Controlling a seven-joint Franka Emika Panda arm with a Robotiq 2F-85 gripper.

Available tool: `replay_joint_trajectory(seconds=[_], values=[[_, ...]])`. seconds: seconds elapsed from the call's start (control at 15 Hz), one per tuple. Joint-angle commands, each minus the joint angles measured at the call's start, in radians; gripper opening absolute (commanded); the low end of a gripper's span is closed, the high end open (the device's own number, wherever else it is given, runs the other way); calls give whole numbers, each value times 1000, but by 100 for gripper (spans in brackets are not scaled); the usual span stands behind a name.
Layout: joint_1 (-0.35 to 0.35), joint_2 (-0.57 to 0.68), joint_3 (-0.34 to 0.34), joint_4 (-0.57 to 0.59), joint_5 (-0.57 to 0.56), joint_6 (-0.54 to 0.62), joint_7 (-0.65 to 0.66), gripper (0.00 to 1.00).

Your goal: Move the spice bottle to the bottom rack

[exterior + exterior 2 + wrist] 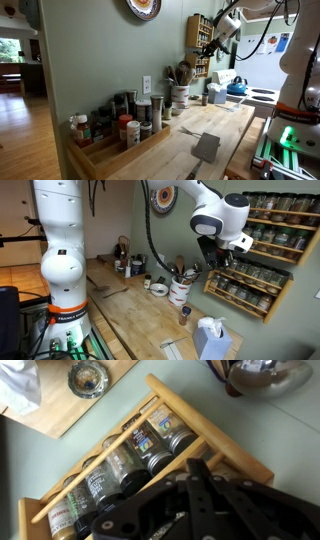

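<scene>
A narrow light-wood wall rack [262,242] holds several tiers of small spice bottles; it also shows in an exterior view [201,40]. Its bottom rack [236,297] shows in the wrist view [205,422] with a row of spice bottles [130,460] lying side by side. My gripper [218,254] is up against the rack's front, above the bottom rack, and also shows in an exterior view [208,45]. In the wrist view my dark fingers [196,468] meet in a point and look shut. Nothing shows between their tips. They hide the shelves behind them.
A white crock of utensils [182,288] stands on the wooden counter [130,305] below the rack. A long stepped wooden tray of larger jars [115,140] lies along the wall. A blue kettle [237,88] sits at the far end, and a blue-and-white carton [211,340] stands at that end too.
</scene>
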Motion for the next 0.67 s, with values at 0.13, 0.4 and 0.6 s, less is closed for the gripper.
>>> replay_joint_trajectory(seconds=[0.13, 0.4, 0.6], values=[[2, 4, 19, -5, 136, 79, -84, 0], [1, -7, 22, -4, 208, 66, -124, 0], [0, -17, 21, 1, 284, 56, -167, 0]])
